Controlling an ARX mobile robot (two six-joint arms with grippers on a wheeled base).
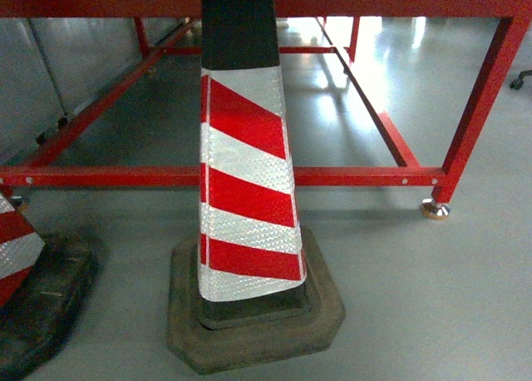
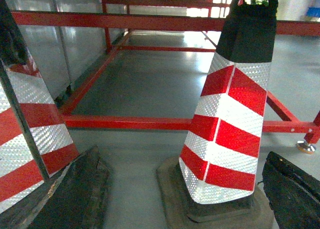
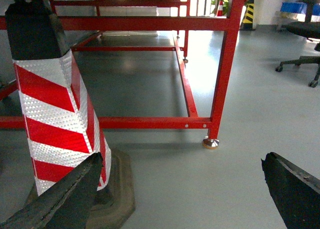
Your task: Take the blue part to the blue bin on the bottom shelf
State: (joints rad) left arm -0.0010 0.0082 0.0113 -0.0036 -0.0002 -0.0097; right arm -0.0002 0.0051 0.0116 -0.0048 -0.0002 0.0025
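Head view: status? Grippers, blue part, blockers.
Both grippers, left and right, open, empty. Blue part, blue bin not in view. Striped traffic cone dead ahead, red frame behind.

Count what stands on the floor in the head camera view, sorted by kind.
Red-and-white striped cones: 2 (one in the middle, one cut off at the left edge)
Red metal frame: 1
Total: 3
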